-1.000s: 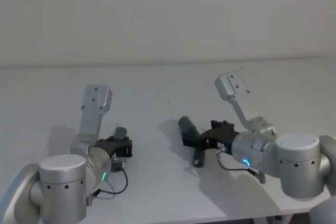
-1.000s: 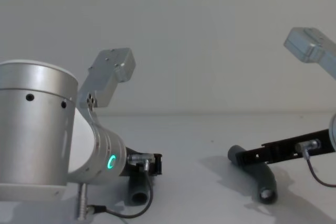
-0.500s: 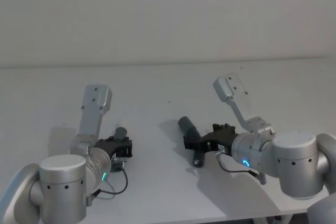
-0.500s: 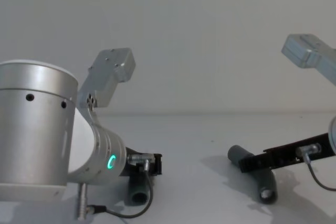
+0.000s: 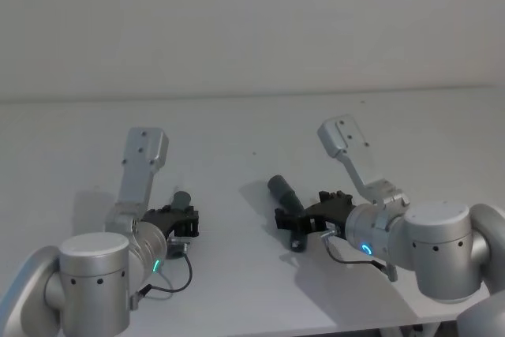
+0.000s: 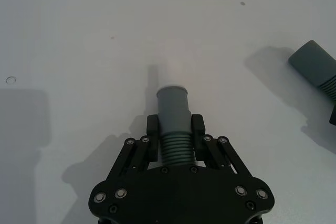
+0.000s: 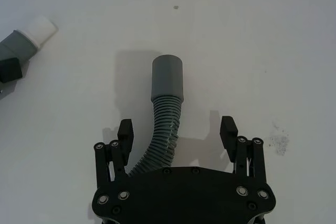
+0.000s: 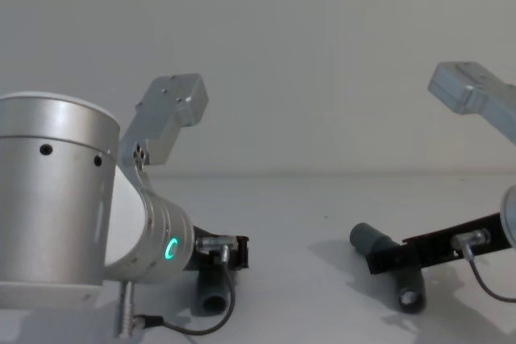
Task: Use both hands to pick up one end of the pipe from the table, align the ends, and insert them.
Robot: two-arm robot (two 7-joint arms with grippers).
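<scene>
The shorter pipe piece (image 6: 173,108), dark grey with a white tip (image 6: 170,69), lies low over the white table (image 5: 237,128). My left gripper (image 6: 173,127) is shut on its ribbed part; the head view shows that gripper (image 5: 183,220) at the left. The longer piece (image 7: 167,103) rests on the table with its smooth grey collar (image 7: 167,80) pointing away from my right gripper (image 7: 176,129). That gripper is open, a finger on each side of the ribbed middle, not touching it. In the head view the right gripper (image 5: 290,221) sits over the longer piece (image 5: 284,193).
The two pieces lie about a hand's width apart, with bare white table between and around them. A plain wall (image 5: 252,21) rises behind the table's far edge. The table's front edge runs just below both arms.
My right gripper has dropped lower, down around the longer piece, which stays where it lay. The left gripper and its piece have not moved.
</scene>
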